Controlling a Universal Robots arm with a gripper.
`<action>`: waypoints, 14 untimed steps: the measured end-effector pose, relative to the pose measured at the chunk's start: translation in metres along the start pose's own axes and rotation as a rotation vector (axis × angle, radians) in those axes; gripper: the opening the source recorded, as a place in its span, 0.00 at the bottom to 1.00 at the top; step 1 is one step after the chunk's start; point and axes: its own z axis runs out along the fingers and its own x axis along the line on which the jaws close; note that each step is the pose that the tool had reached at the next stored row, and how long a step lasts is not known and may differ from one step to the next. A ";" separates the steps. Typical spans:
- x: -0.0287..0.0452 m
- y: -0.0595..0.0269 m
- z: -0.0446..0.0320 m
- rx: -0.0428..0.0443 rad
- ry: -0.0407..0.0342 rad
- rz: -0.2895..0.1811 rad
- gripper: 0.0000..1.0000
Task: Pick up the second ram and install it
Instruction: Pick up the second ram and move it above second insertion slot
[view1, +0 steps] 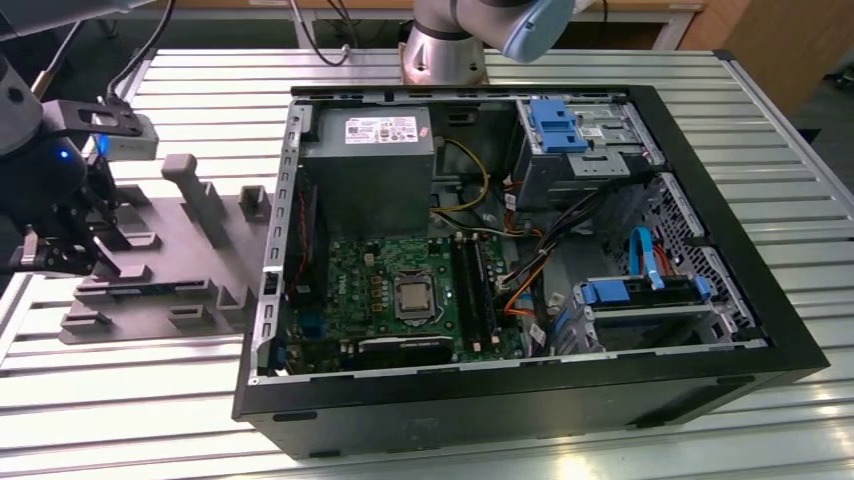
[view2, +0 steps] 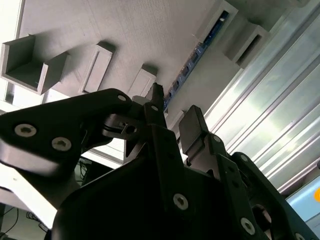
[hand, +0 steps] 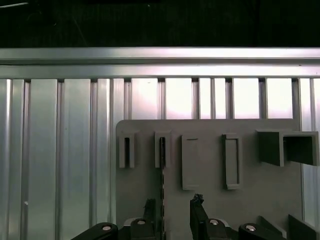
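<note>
Tool (hand: 172, 205) low over the grey holder plate (hand: 250, 185), on the side of the plate away from the computer case (view1: 534, 400). Fingers (hand: 196, 212) spread apart, clamped on nothing.

Second ram (hand: 162, 185) still seated in the holder plate: standing on its long edge in a narrow groove near one edge of the plate, one end tucked into a small raised post (hand: 161, 150), the other end hidden behind the tool's body. In both wrist views, the dark blue-green stick with its small chips running straight into the gap between the two fingers, nearer to one finger than to the other. Impossible to tell whether that nearer finger touches it.

Elsewhere on the holder plate, well apart from the stick, two raised rectangular frames (hand: 230, 161) and a box-shaped bracket (hand: 287, 147).

Just beside the holder plate, on the exterior view's right of it, the computer case, open on top. Farther from the plate in the same direction, a green motherboard (view1: 387, 280) and long black slot strips (view1: 470, 285). Beneath the holder plate, a slatted metal tabletop (view1: 134, 400).
</note>
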 end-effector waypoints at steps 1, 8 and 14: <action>0.0004 0.0000 0.0014 0.0005 -0.0001 0.000 0.40; 0.0020 -0.0003 0.0112 0.0045 0.0003 0.000 0.40; 0.0028 -0.0005 0.0174 0.0058 0.0004 0.000 0.40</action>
